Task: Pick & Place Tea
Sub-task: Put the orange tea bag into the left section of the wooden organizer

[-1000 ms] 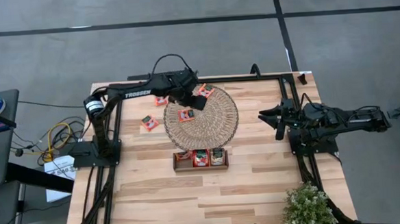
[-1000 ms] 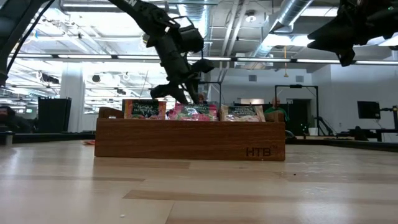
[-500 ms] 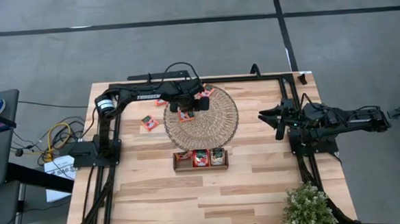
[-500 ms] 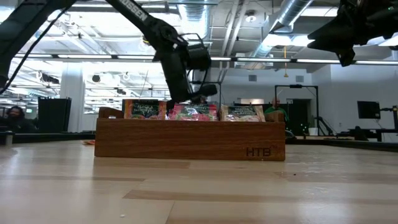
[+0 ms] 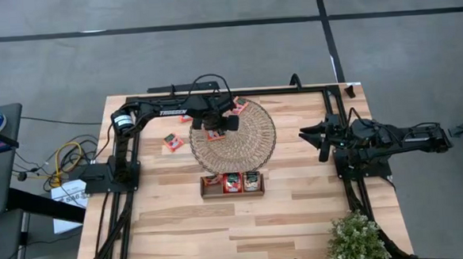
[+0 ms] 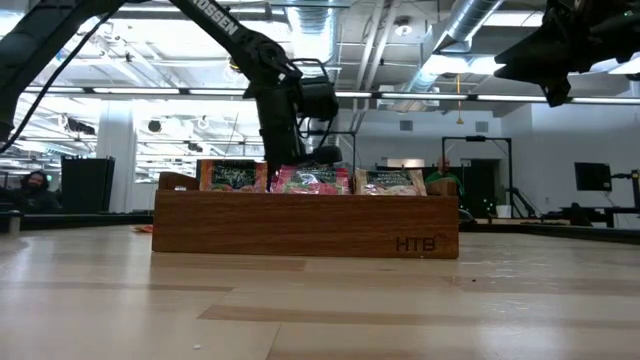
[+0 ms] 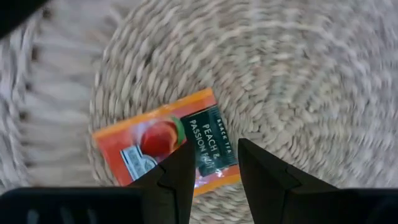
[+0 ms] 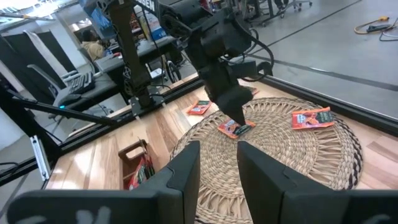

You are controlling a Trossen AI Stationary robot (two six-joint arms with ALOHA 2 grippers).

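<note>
Sachet point(image 7: 168, 145) lies directly beneath the left end effector point(image 7: 212, 163), fingers apart astride its edge, long axis running 8-to-2 o'clock.

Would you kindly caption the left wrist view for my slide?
Open left gripper poised over a peach tea sachet on the woven mat.

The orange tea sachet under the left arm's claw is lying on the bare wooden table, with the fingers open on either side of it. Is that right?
Not quite. The orange tea sachet lies on the round woven mat, not on bare wood; the left wrist view shows woven straw all round it. The rest holds: the left gripper is above it, fingers open.
</note>
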